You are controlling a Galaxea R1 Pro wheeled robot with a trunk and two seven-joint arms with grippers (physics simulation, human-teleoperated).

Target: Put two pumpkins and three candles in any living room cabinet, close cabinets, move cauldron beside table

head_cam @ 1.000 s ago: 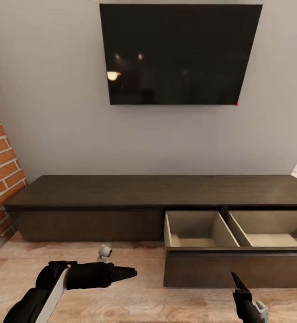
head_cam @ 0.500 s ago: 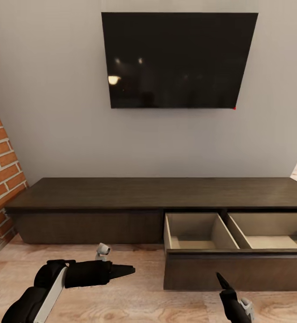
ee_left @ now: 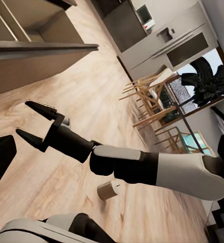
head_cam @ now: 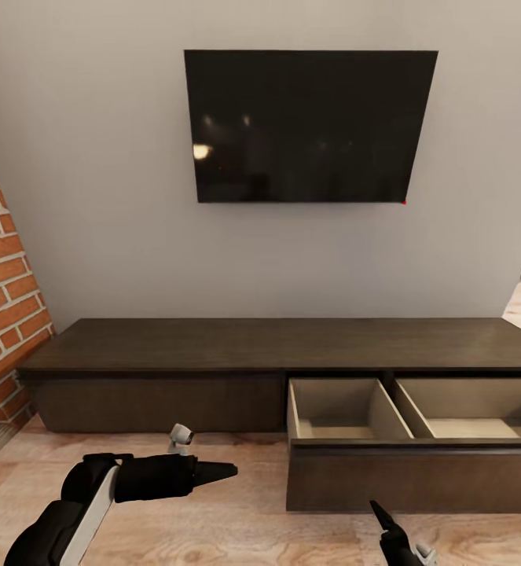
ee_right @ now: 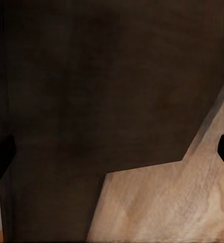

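Wood floor in the left wrist view bears a candle beneath the right hand, fingers apart.

Open drawer — right end cut off by picture edge

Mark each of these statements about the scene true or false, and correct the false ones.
1. One drawer of the cabinet stands pulled out. True.
2. The open drawer holds a pumpkin. False: both its visible compartments look empty.
3. A TV hangs on the wall above the cabinet. True.
4. The right gripper has its jaws shut on a candle. False: the left wrist view shows its jaws apart with nothing between them.
5. A candle lies on the wood floor. True.
6. The brick wall stands at the cabinet's right end. False: it is at the left end in the head view.
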